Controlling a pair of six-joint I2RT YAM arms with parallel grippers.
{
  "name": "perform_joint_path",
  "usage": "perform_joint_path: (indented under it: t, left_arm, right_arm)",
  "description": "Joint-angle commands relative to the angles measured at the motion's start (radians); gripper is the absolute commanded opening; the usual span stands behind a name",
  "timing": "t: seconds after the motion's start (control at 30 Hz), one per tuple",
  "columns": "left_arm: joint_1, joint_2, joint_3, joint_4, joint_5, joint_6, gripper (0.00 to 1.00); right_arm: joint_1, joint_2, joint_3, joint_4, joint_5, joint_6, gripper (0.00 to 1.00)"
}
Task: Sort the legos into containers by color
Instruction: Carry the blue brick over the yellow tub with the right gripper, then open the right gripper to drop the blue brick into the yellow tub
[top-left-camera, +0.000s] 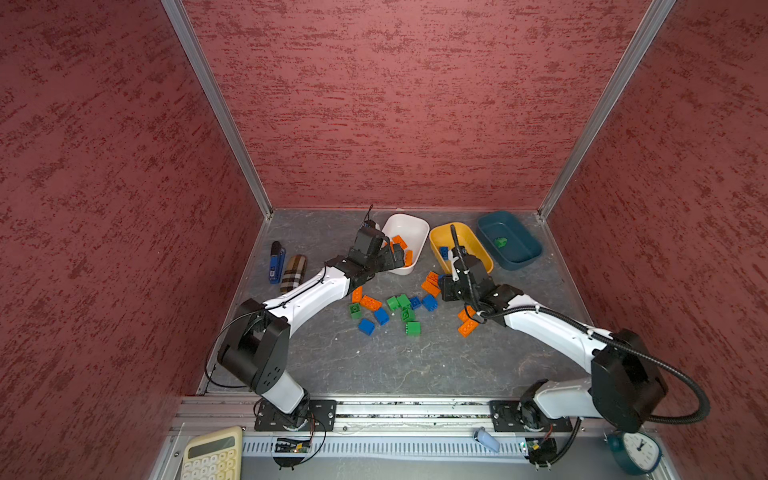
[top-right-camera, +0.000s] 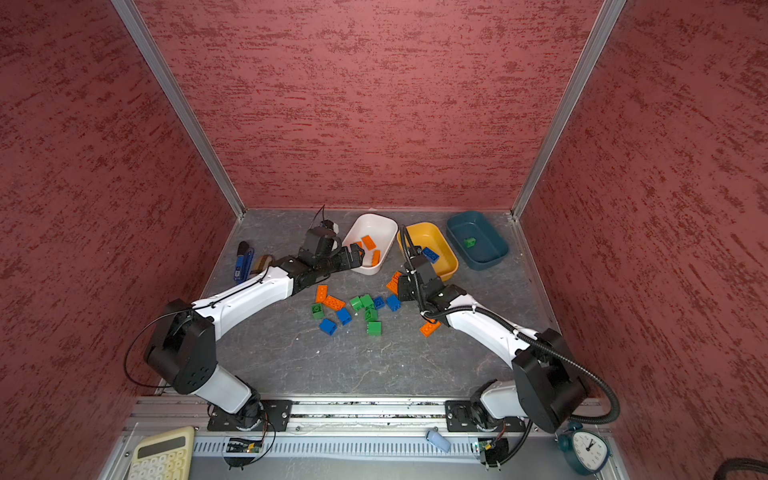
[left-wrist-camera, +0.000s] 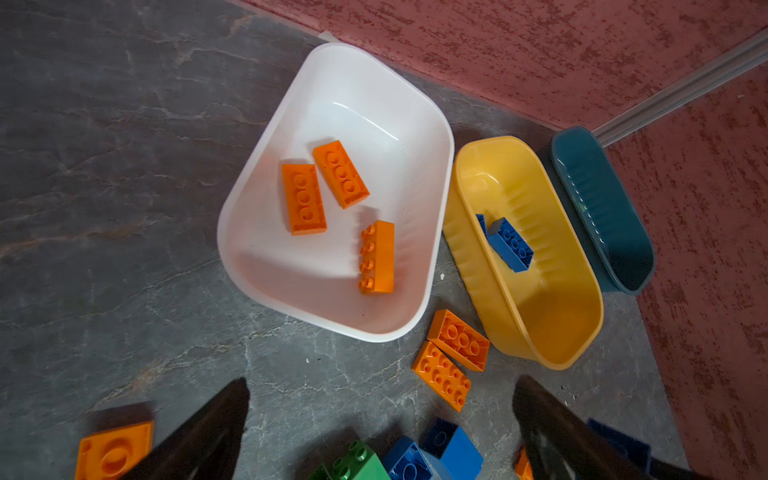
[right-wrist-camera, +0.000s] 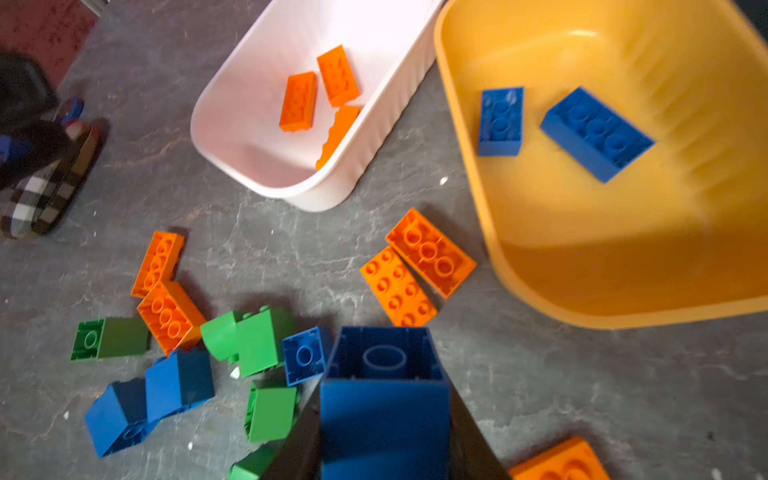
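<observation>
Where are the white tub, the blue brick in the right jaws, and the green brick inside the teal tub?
white tub (left-wrist-camera: 374, 108): left wrist view, bare inner surface.
blue brick (right-wrist-camera: 384, 415): right wrist view, its flat side face.
green brick (top-left-camera: 501, 241): in a top view, its upper face.

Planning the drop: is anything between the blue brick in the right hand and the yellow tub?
Only two orange bricks, lying flat before the near wall of the yellow tub. Carried above them and the rim, the blue brick seems unobstructed.
</observation>
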Motion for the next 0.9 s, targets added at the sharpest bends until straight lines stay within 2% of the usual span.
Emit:
perform_joint_path:
  t: [0.0,0.13,0.27,0.43,0.6,0.73,0.87]
  left_arm:
    - [-0.031,-0.028,0.003,0.075,0.013,0.069,0.99]
    - [-0.062,-0.022,0.008,0.116,0.022,0.103,0.99]
    - [-0.073,-0.027,-0.01,0.156,0.029,0.099,0.99]
    - [-0.073,-0.027,-0.009,0.141,0.02,0.077,0.99]
    - [-0.072,-0.031,-0.002,0.111,0.006,0.062,0.99]
    - [-0.069,-0.034,-0.009,0.11,0.005,0.046,0.99]
    - [-0.068,-0.034,-0.007,0.103,0.003,0.036,0.99]
  right_arm:
    - [-0.085,-0.003,0.026,0.071,-0.037,-0.088,0.26]
    - [-0.197,0.073,0.1,0.099,-0.088,-0.138,0.26]
    - [-0.274,0.23,0.228,0.095,-0.099,-0.137,0.27]
    - [-0.314,0.394,0.352,0.116,-0.113,-0.104,0.28]
    - [-0.318,0.546,0.495,0.048,-0.121,-0.122,0.31]
    - [-0.319,0.63,0.596,-0.025,-0.105,-0.116,0.48]
    - [-0.319,0.612,0.6,-0.021,-0.128,-0.107,0.61]
